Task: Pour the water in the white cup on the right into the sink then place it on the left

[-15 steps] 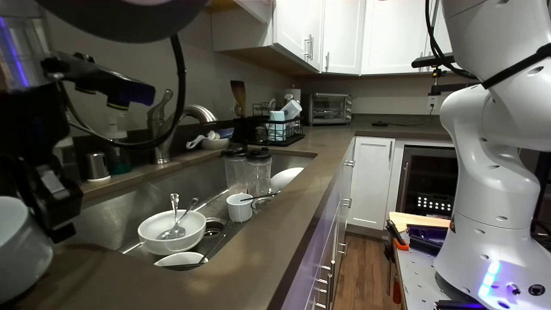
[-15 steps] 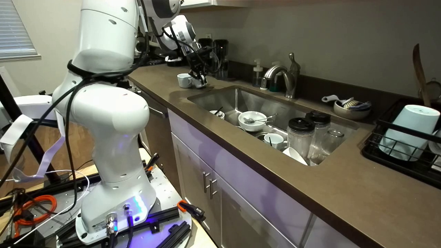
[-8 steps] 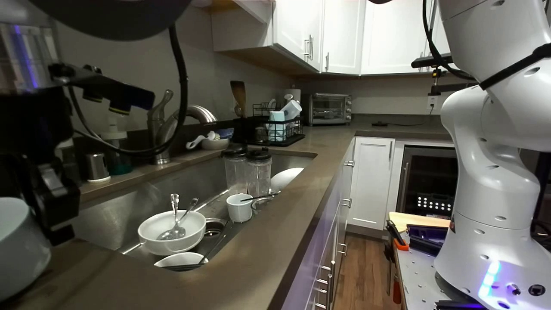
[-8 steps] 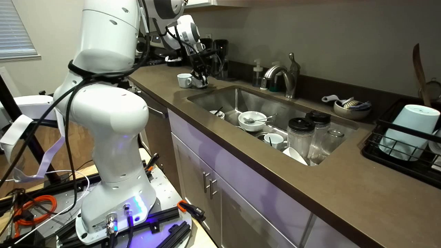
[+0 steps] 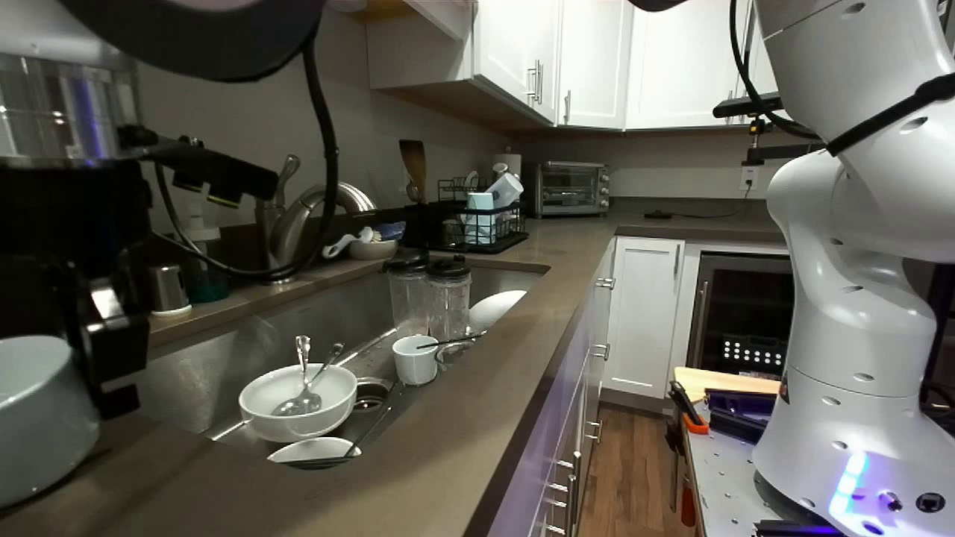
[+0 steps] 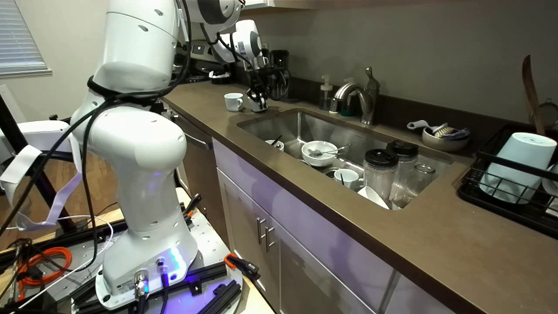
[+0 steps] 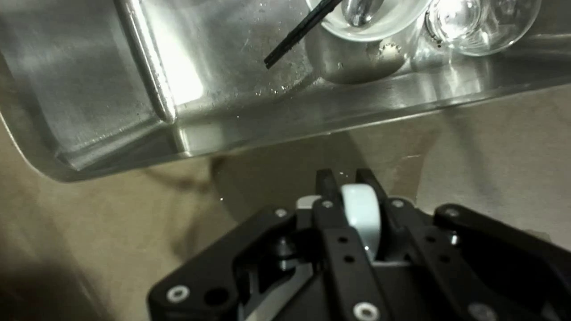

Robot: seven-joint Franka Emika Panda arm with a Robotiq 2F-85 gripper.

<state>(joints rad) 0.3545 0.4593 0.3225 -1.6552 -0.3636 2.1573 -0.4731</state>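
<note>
One white cup (image 5: 46,431) looks glossy and rounded.

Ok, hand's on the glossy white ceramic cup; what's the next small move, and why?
Probably ease the hand toward the long rectangular stainless-steel sink, not tipping the glossy white ceramic cup yet. The hand grips it, but both are over the brown counter, short of the sink's edge, so a pour here would likely miss. What's inside, I can't tell.

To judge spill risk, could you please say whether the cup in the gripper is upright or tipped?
Roughly upright: in an exterior view, the white cup shows its mouth facing up; any slight lean is unclear.
</note>
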